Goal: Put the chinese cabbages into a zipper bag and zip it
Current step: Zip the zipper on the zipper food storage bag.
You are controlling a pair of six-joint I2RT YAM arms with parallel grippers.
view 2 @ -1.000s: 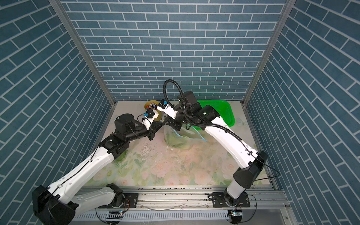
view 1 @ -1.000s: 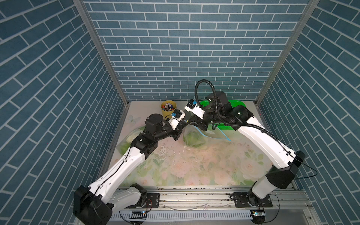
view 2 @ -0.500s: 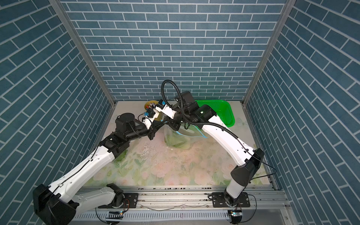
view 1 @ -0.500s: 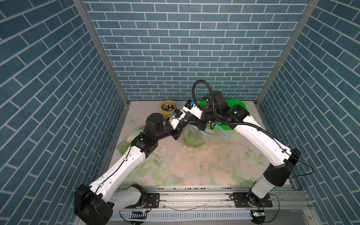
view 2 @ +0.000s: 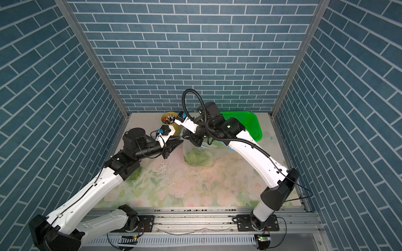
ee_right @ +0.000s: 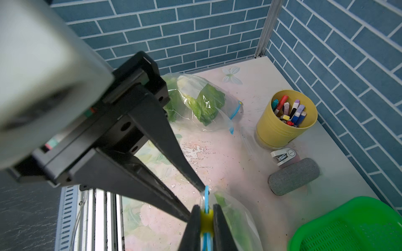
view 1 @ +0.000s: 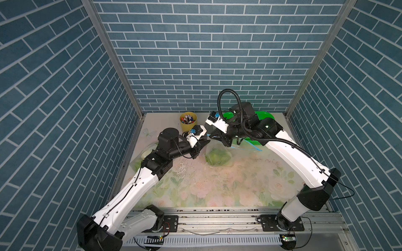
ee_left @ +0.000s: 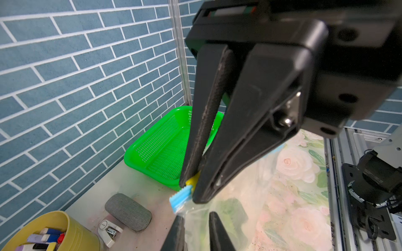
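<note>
Right gripper (ee_right: 206, 209) pinching zipper slider (ee_right: 205, 219), stapler (ee_right: 282, 154) logo probably unreadable

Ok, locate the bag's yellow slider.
In the right wrist view, the yellow slider sits pinched in the right gripper on the zipper bag's top edge, beside the left gripper.

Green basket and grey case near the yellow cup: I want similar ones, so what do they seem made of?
Green basket: glossy moulded plastic, going by its shine and fine perforated grid. Grey case: likely woven fabric cover, matte and heathered; the core is hidden.
</note>
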